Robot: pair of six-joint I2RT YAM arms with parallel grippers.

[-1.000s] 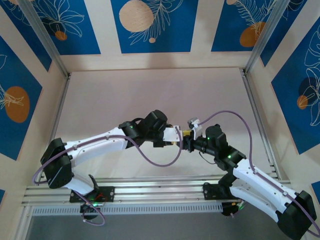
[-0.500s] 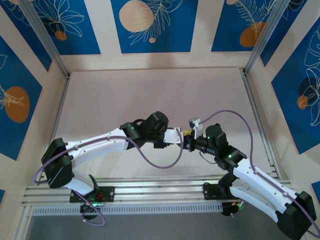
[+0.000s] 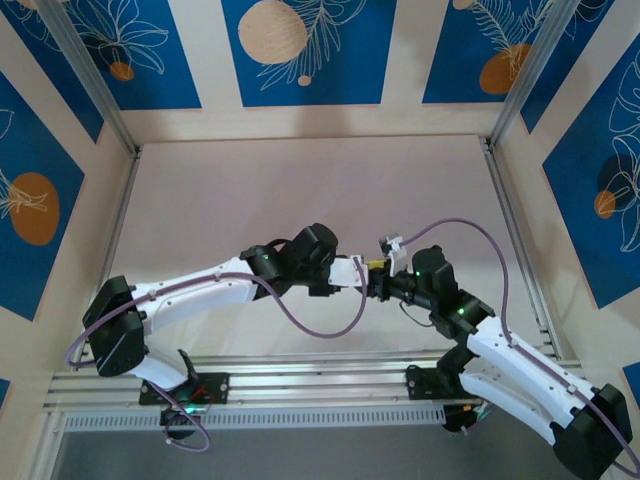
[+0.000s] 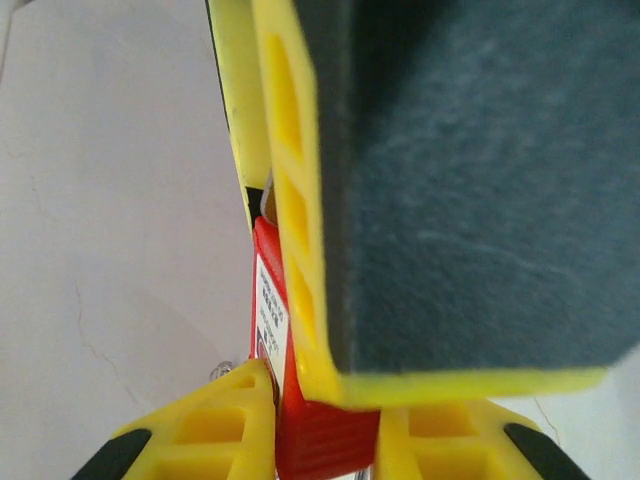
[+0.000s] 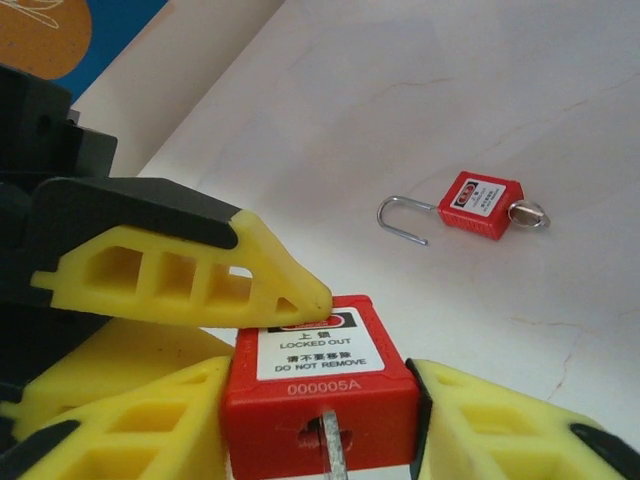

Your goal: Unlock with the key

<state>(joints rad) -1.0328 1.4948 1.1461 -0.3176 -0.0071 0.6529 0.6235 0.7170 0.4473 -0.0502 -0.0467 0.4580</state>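
Observation:
A red padlock (image 5: 318,372) with a white "LOCKED OUT" label hangs above the table where both arms meet (image 3: 371,267). The key's metal blade (image 5: 333,448) sits in its keyhole, facing the right wrist camera. My right gripper (image 5: 320,425) has a yellow finger against each side of the lock body. My left gripper (image 4: 275,300) is shut on the same padlock (image 4: 270,300) from the far end, and one of its fingers (image 5: 180,275) lies across the lock's top. One of the right gripper's fingers (image 4: 200,435) fills the upper right of the left wrist view.
A second red padlock (image 5: 482,205) lies on the table behind, with its shackle swung open and a key in it; it is just beyond the grippers (image 3: 387,243). Aluminium rails run along the table's sides and near edge (image 3: 300,385).
The left jaws have closed in on the padlock. Both arms have hardly shifted, and the padlock stays between the two grippers.

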